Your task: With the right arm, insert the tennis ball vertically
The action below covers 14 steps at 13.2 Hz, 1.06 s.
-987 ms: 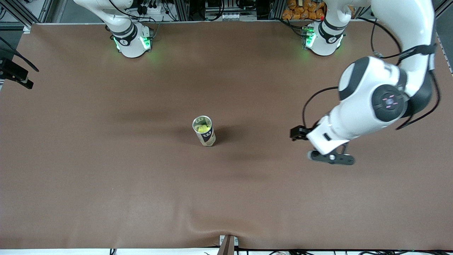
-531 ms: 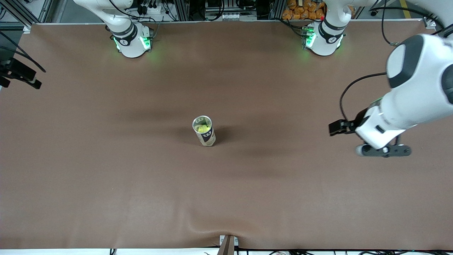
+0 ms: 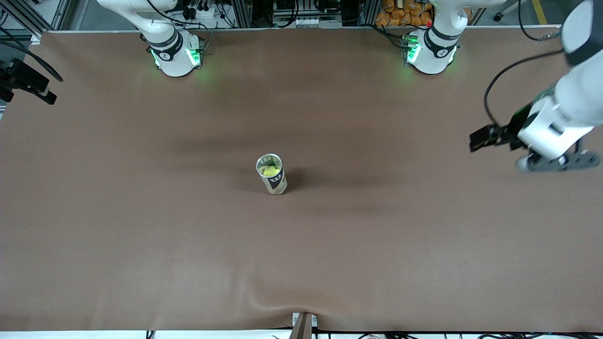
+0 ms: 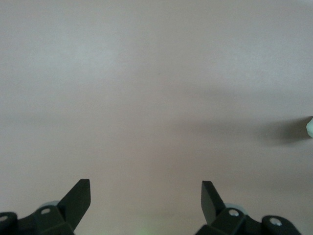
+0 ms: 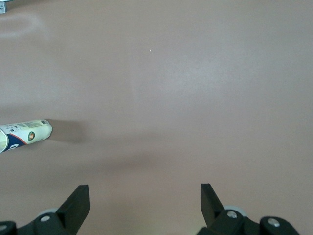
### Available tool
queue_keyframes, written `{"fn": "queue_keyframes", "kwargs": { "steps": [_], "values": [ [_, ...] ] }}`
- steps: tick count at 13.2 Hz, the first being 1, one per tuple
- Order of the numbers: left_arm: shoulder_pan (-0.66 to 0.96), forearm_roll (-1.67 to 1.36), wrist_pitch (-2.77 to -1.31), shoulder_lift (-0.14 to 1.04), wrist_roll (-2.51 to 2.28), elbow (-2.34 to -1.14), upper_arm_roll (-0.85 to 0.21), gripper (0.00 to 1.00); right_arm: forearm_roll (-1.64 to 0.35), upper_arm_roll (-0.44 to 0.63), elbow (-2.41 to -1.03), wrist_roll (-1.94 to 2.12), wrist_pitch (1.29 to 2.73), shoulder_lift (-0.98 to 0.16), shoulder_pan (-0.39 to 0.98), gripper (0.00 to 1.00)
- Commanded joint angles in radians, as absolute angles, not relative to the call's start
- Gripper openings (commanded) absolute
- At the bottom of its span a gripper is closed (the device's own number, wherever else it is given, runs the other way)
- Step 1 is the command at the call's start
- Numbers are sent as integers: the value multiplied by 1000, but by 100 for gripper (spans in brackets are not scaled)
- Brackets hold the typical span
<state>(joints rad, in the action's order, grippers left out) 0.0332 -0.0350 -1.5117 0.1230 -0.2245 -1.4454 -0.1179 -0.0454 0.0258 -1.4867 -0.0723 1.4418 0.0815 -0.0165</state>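
Table (image 3: 141, 245) surface was brown and bare near the front camera's edge, with a small metal bracket (image 3: 304, 325) at that edge, mid-length.

Ball can (image 3: 272, 174) stood upright about mid-table, open top facing up, with a yellow-green tennis ball (image 3: 269, 171) visible inside it, just below the rim. Nothing touched the can.

Left gripper (image 3: 556, 162) hung in the air over the left arm's end of the table, well apart from the can, which sat off toward the right arm's end relative to it. Its fingers (image 4: 78, 196) were spread wide with nothing between them, only bare brown table under them in the left wrist view. A sliver of something pale (image 4: 309, 127) showed at that view's edge; could not tell what it was.

Right gripper (image 5: 144, 205) showed properly only in its own wrist view: fingers (image 5: 76, 200) spread wide, nothing pinched, bare table beneath. The can (image 5: 24, 134) appeared in that view well away from the fingers, no contact. In the front view only a black part (image 3: 26, 82) of the right arm (image 3: 141, 14) showed at the right arm's end of the table, by the picture's edge.

Arm bases, right (image 3: 174, 56) and left (image 3: 431, 52), stood farthest from the front camera, both with green lights on.
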Motion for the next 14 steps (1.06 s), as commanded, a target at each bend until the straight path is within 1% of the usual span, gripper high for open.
{"fn": "queue_keyframes", "kwargs": {
  "steps": [1, 3, 8, 11, 14],
  "values": [
    [-17, -44, -1519, -43, -149, -1600, -115, 100, -55, 54, -1488, -83, 1436, 86, 11, 100],
    [-17, -46, -1525, -131, -143, -1675, -115, 100, -55, 55, -1488, -81, 1439, 83, 6, 100],
    [-9, -46, -1522, -247, -162, -1746, -126, 100, -55, 54, -1491, -83, 1460, 74, 12, 100],
    [-8, -45, -1506, -236, -153, -1723, -132, 100, -45, 52, -1489, -80, 1468, 72, 17, 100],
    [-12, -44, -1505, -192, -149, -1674, -132, 100, -11, 51, -1489, 0, 1462, 74, 17, 100]
  ]
}}
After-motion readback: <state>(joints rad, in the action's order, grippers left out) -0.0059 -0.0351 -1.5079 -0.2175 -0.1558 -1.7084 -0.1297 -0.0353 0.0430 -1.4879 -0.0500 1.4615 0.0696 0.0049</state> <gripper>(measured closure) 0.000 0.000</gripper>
